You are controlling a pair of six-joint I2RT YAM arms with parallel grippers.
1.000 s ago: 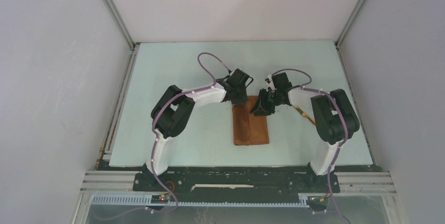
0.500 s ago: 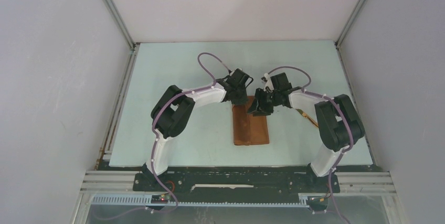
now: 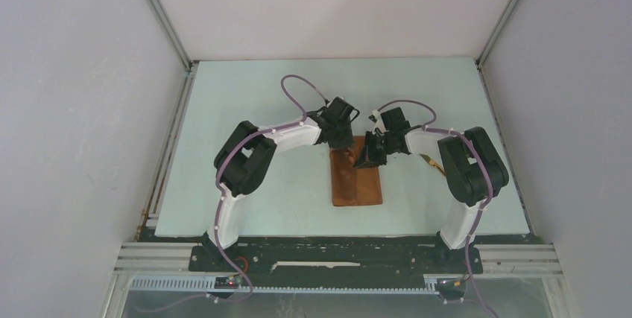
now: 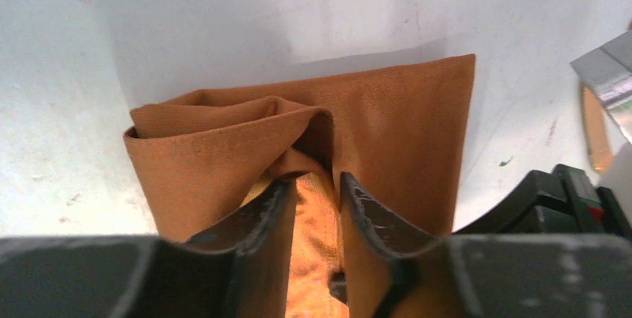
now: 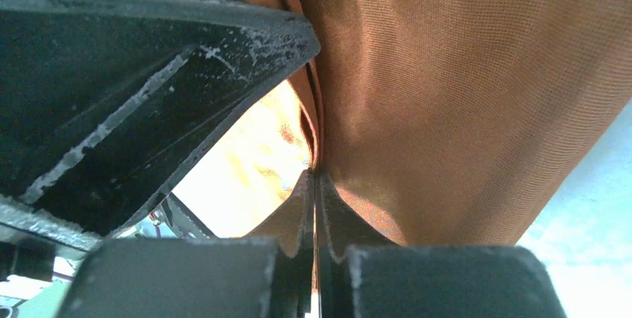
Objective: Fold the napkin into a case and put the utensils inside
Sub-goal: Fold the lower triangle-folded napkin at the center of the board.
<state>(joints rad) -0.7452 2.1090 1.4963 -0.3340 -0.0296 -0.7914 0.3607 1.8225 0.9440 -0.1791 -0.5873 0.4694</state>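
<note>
The rust-orange, slightly shiny cloth napkin [image 3: 356, 184] lies folded into a narrow strip on the pale blue-green table [image 3: 246, 109], between my two arms, its long side running near to far. Both my tools meet at its far end. My left gripper [image 3: 341, 147] sits on the far left corner; in its wrist view the fingers [image 4: 261, 217] are opening, a little way apart, with a raised fold of napkin [image 4: 402, 124] loose between them, the top layer puckered up into a ridge towards the left. My right gripper [image 3: 365, 160] is just beside it on the right, pressed together on a thin edge of the cloth [image 5: 447, 109], which hangs taut from the tips [image 5: 315, 176]. A thin golden metal utensil [image 3: 432, 161] lies on the table to the right of the napkin, partly hidden behind my right arm; I cannot tell which piece it is.
</note>
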